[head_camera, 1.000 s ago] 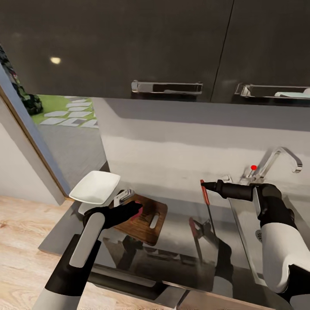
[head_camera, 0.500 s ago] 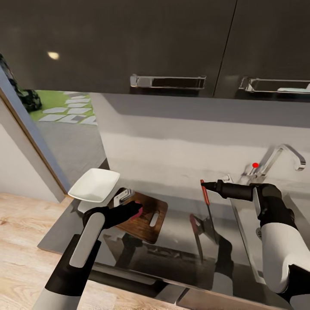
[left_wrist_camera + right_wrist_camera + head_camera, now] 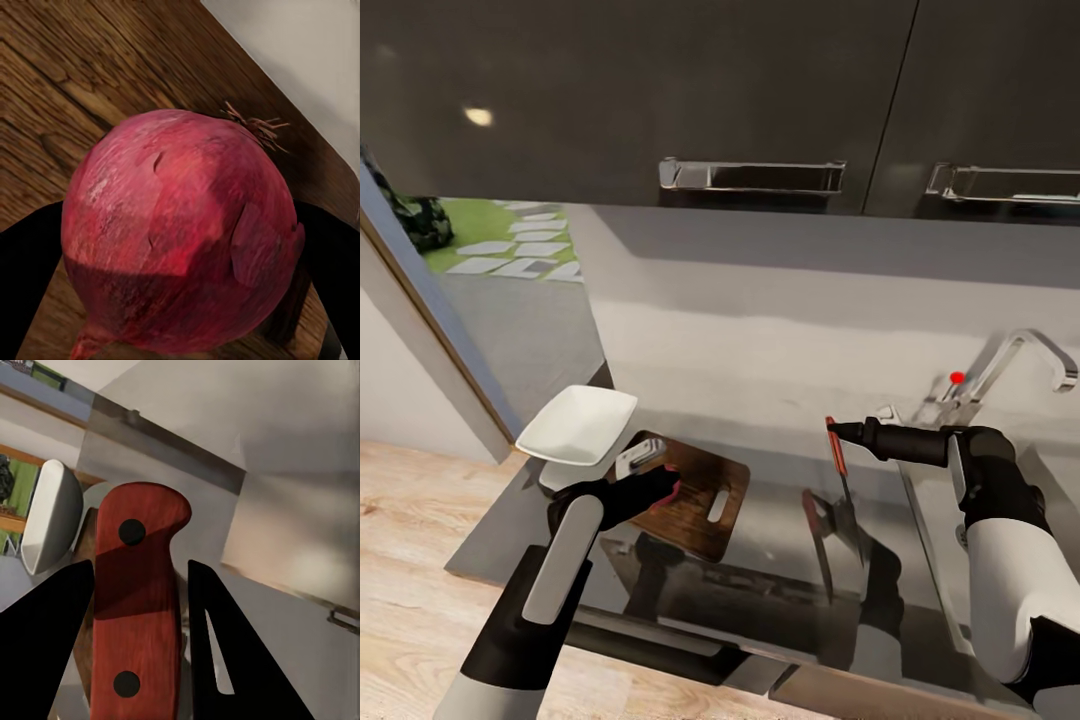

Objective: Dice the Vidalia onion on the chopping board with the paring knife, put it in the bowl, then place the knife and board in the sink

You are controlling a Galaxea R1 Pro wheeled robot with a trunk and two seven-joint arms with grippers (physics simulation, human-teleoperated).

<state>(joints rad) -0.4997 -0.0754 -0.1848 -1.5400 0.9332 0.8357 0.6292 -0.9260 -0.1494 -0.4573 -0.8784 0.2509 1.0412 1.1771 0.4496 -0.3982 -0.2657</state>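
Note:
My left gripper [image 3: 666, 488] is shut on the pinkish-red Vidalia onion [image 3: 674, 487] over the near left part of the dark brown chopping board [image 3: 700, 505]. Up close, the onion [image 3: 180, 225] sits between black fingers [image 3: 26, 285] with board grain behind; I cannot tell whether it touches the wood. My right gripper [image 3: 838, 432] is shut on the paring knife [image 3: 838, 458], red handle up and dark blade hanging point-down over the countertop [image 3: 770, 525]. The handle [image 3: 139, 615] runs between the fingers [image 3: 45, 652]. The white bowl [image 3: 578, 425] stands left of the board. The sink [image 3: 932, 520] lies right of the knife.
A chrome tap [image 3: 1025, 355] with a red knob [image 3: 957, 378] stands behind the sink. Dark wall cabinets with bar handles [image 3: 752, 176] hang overhead. Left of the counter are a grey wall edge [image 3: 430, 330] and wood floor [image 3: 410, 560].
The head view has shifted a little, so cabinets and bowl sit higher in the picture. The left gripper with the onion is slightly further back over the board. The right arm holds the knife as before.

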